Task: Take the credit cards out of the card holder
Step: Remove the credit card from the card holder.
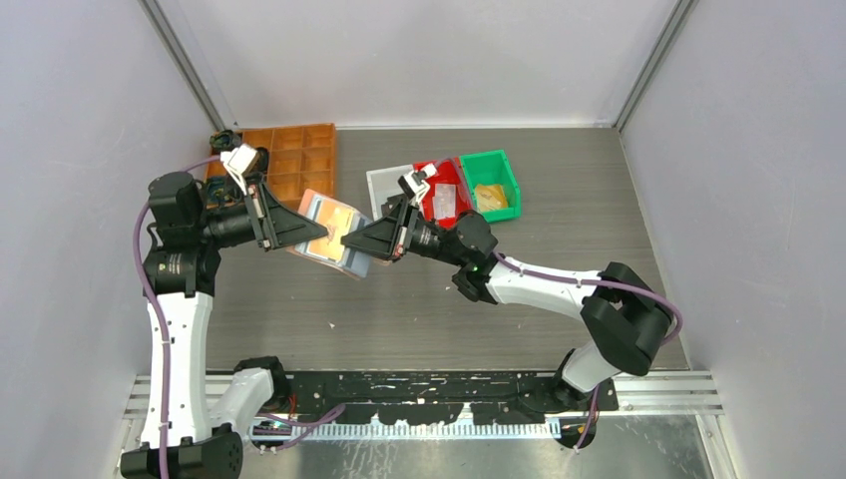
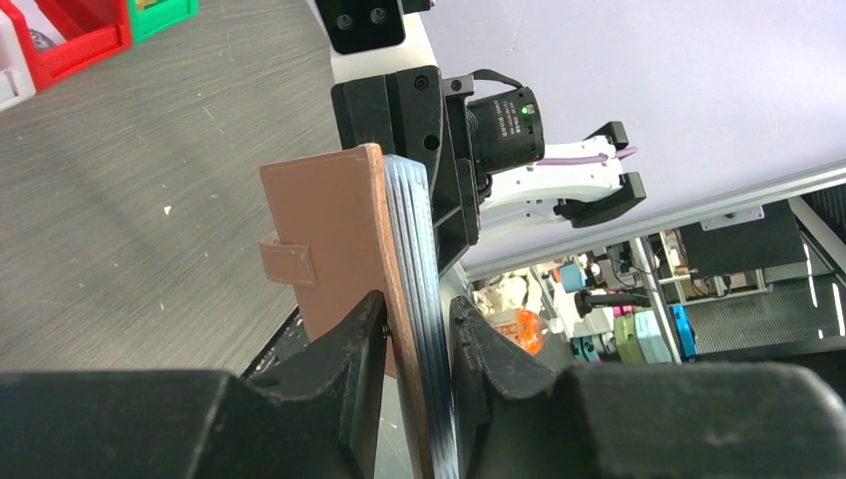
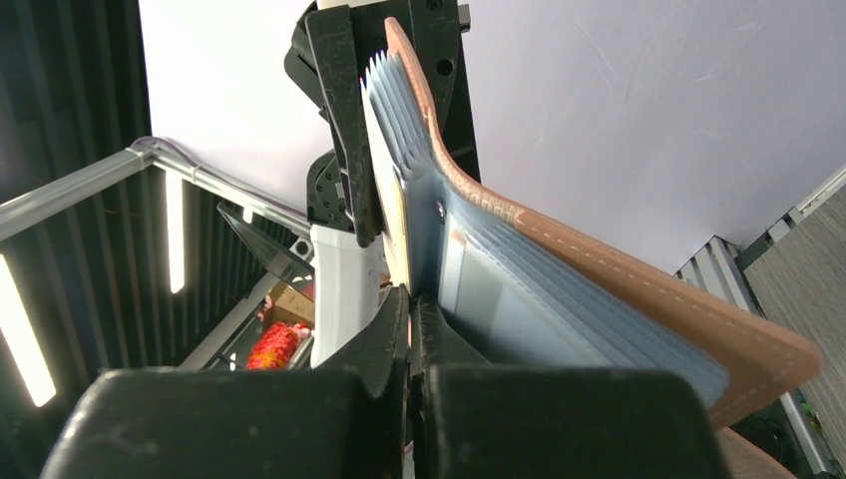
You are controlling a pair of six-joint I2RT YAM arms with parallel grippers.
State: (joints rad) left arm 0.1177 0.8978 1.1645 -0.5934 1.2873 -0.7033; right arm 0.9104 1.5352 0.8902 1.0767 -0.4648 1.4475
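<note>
The card holder (image 1: 317, 210) is up off the table (image 1: 399, 309), spread open between the two arms, left of the table's middle at about 9 o'clock.

The left gripper (image 1: 317, 232) comes in from 9 o'clock, its fingers (image 2: 349, 339) clamped on the pink cover and the stacked grey pockets. The little tab (image 2: 289, 261) juts from the cover's outer face.

The right gripper (image 1: 347, 240) meets it from 3 o'clock, jaws pressed fully together on the near edge of a yellowish card (image 3: 397, 225) that sits in the first pocket.

At 11 o'clock from the holder lies an orange compartment tray (image 1: 299, 160). At 2 o'clock sit the white bin (image 1: 387, 185), red bin (image 1: 444, 190) and green bin (image 1: 491, 185), near the right wrist. From 4 to 7 o'clock there is bare table.
</note>
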